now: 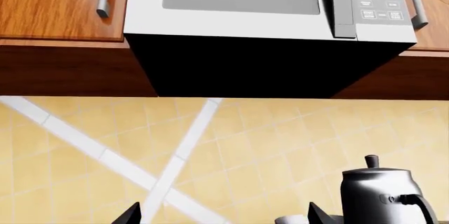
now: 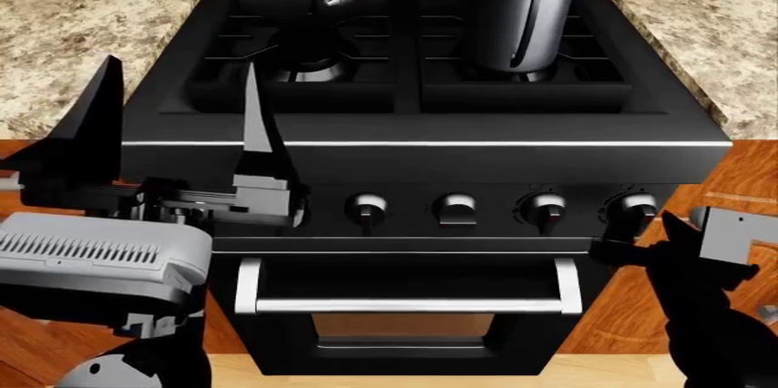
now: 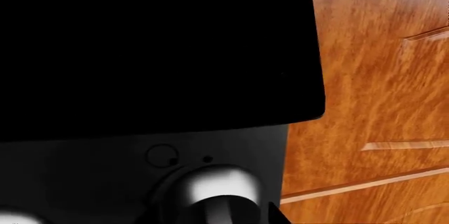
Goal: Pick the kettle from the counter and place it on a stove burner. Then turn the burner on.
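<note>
Standing upright on the right-hand stove burner [image 2: 516, 65], the kettle [image 2: 520, 7] is resting on the black grate, off the granite bench [image 2: 86, 15]. The left pincer [image 2: 177, 119] is hovering with fingers spread wide, empty. The right pincer [image 2: 632, 247] is reaching at the rightmost control knob [image 2: 629, 209]; I cannot tell its spread.

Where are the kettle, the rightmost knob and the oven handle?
kettle [image 2: 526, 15], head view, on its steel body.
rightmost knob [image 2: 631, 209], head view, on its face.
oven handle [image 2: 407, 304], head view, mid-bar.
</note>
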You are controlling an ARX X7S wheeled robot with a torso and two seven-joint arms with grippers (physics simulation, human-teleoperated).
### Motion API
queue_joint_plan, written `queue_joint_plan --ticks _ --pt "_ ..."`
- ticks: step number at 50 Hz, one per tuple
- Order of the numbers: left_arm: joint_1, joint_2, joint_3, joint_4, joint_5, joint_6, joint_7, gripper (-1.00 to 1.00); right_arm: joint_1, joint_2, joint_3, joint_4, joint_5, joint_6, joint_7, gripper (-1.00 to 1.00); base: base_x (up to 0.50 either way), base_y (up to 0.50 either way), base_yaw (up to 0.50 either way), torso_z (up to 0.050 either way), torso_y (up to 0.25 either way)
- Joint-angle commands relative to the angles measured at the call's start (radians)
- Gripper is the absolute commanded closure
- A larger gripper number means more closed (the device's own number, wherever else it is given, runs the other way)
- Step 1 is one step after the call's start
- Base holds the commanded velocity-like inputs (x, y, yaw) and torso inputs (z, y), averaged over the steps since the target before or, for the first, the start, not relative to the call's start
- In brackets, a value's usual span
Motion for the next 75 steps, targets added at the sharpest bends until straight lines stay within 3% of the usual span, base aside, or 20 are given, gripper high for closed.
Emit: queue_joint_plan --ticks 1,17,75 --pt "-0.001 -0.001 0.002 -0.003 -0.004 0.0 -0.003 -1.0 0.048 0.0 -0.035 0.025 0.002 0.028 -0.015 1.0 0.02 0.0 0.01 0.0 0.0" --pt "-0.003 -0.007 -0.003 0.01 -0.016 -0.005 -0.009 -1.0 0.101 0.059 -0.179 -0.154 -0.109 0.191 0.05 1.0 0.02 0.0 0.02 -0.001 -0.008" --pt "-0.007 -0.023 -0.01 0.023 -0.039 -0.004 -0.027 -1.0 0.224 0.109 -0.459 -0.338 -0.404 0.382 0.124 1.0 0.03 0.0 0.02 -0.002 -0.008"
